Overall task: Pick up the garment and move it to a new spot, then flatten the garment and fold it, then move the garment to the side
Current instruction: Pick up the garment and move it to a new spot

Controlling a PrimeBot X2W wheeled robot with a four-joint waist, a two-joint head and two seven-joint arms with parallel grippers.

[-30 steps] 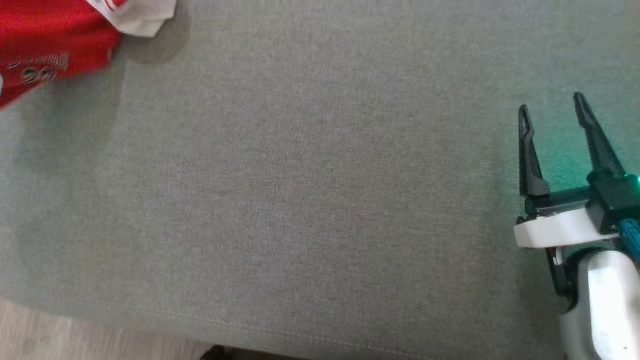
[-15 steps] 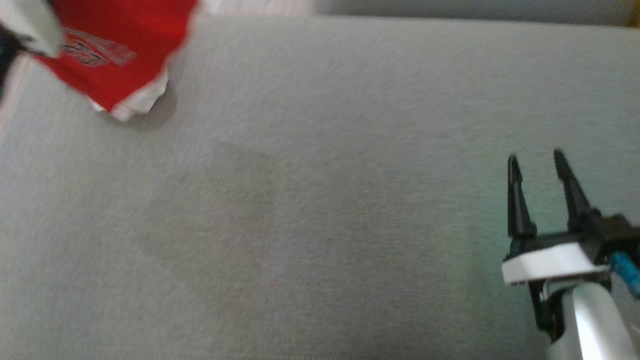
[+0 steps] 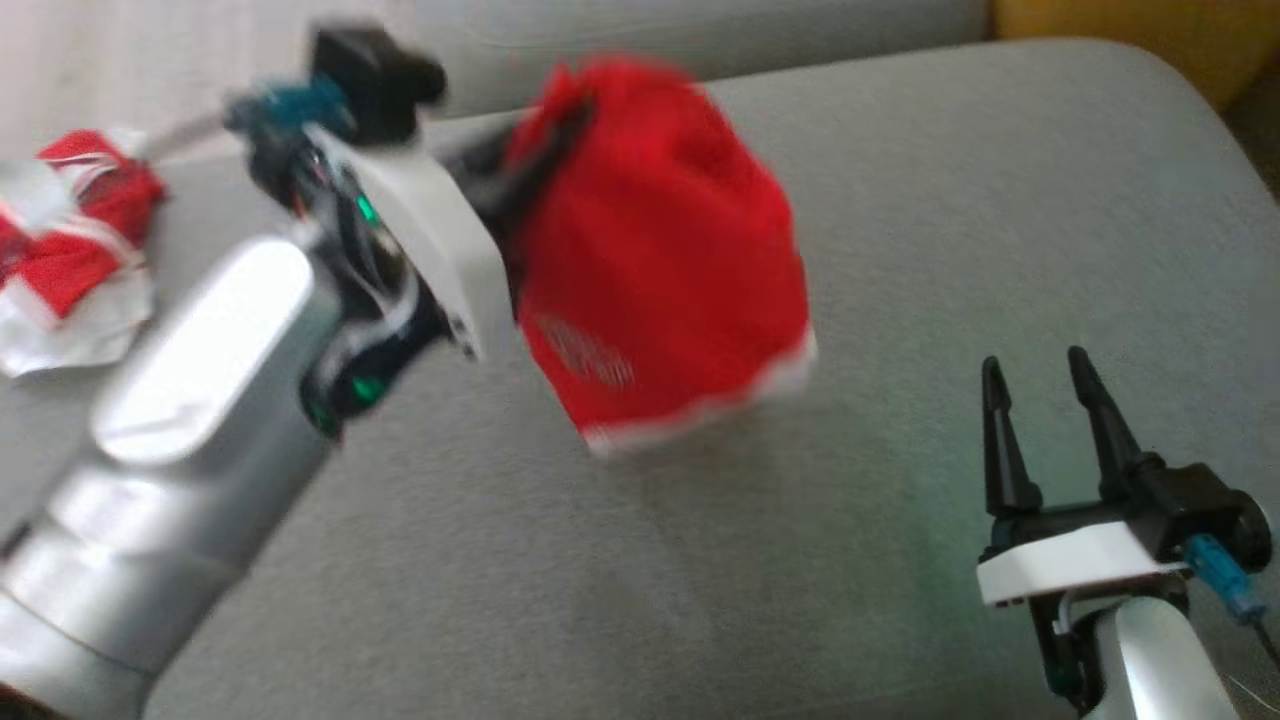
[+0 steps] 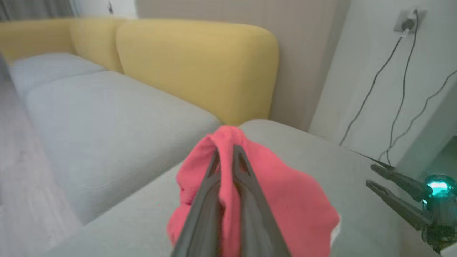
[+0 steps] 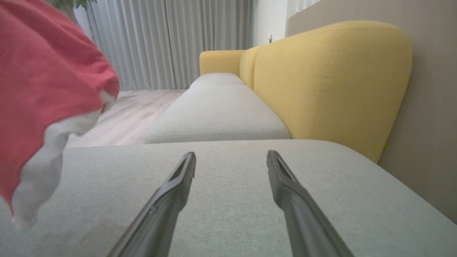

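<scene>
The garment [image 3: 660, 260] is red with a white hem and a pale print. It hangs bunched from my left gripper [image 3: 565, 120], which is shut on its top fold above the grey cushion [image 3: 900, 200]. In the left wrist view the two fingers of that gripper [image 4: 225, 153] pinch the red cloth [image 4: 285, 200] between them. My right gripper [image 3: 1033, 362] stands open and empty at the lower right, apart from the garment; it shows again at the side of the left wrist view [image 4: 370, 175]. From the right wrist, the garment [image 5: 43, 71] hangs left of the open right gripper [image 5: 231, 156].
Another red and white cloth [image 3: 70, 250] lies crumpled at the cushion's far left. A yellow backrest [image 5: 332, 78] runs behind the grey seats. A wall socket with hanging cables [image 4: 407, 18] is beyond the sofa's end. Wooden floor [image 5: 132, 107] and curtains [image 5: 160, 43] lie further off.
The head camera has tilted up. My left arm has come into view, carrying the garment rightwards over the cushion. The right gripper stays open.
</scene>
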